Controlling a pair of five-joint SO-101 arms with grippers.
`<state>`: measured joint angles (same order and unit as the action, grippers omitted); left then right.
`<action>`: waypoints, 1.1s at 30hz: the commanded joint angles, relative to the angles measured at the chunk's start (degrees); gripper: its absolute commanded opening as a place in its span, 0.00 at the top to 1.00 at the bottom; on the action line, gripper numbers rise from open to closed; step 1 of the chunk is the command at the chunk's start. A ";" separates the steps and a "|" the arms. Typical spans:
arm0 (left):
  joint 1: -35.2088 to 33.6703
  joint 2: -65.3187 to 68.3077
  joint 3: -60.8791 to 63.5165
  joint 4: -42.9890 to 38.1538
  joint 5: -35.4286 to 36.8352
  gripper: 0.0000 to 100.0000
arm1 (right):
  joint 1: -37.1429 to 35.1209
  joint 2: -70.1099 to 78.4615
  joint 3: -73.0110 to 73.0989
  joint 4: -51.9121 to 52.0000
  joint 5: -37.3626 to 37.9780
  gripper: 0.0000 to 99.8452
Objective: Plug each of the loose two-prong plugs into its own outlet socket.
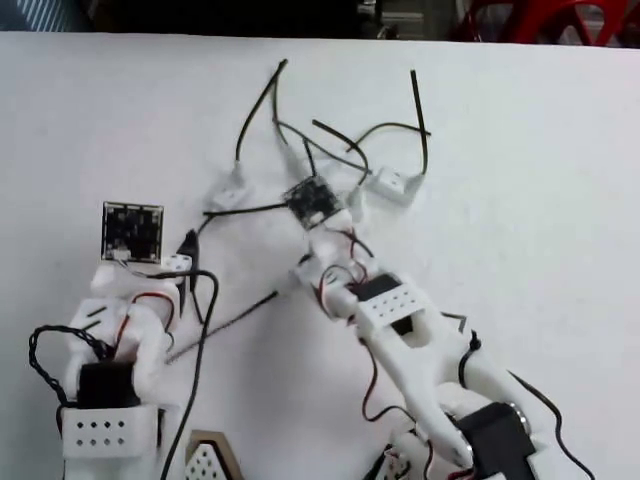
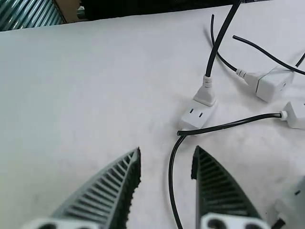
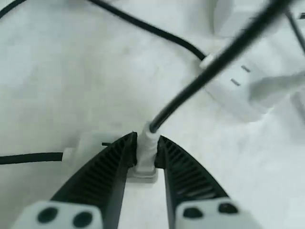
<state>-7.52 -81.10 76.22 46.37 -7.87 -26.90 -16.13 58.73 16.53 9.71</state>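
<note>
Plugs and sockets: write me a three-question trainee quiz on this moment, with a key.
1. True or false: the right gripper is shut on a white plug.
2. What runs through the gap of the open left gripper? A: a black cord. B: a red wire. C: a screwdriver.
3. Fill in: in the left wrist view, the face of the socket nearest that gripper shows ___ slots.
Key: 1 true; 2 A; 3 two.
</note>
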 commanded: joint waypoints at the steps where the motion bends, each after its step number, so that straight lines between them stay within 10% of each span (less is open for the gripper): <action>1: -0.48 -0.84 -2.81 -0.18 0.44 0.82 | 4.35 -0.22 -2.11 -9.36 -7.65 0.98; 7: -0.48 -0.84 -2.81 -0.18 0.44 0.82 | 7.52 -0.22 -2.20 -17.27 -13.36 0.96; 14: -0.40 -0.84 -2.73 -0.18 0.35 0.82 | 8.48 -0.92 -1.85 -13.49 -14.33 0.70; 22: -0.40 -0.84 -2.73 -0.18 0.35 0.82 | 8.48 -14.73 -0.26 0.84 -14.68 0.98; 33: 6.46 -0.84 -2.64 0.26 0.44 0.82 | 8.22 -39.25 15.65 0.84 -14.15 0.97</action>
<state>-3.56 -81.10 76.22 46.37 -7.87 -18.99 -49.63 72.97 17.05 -4.35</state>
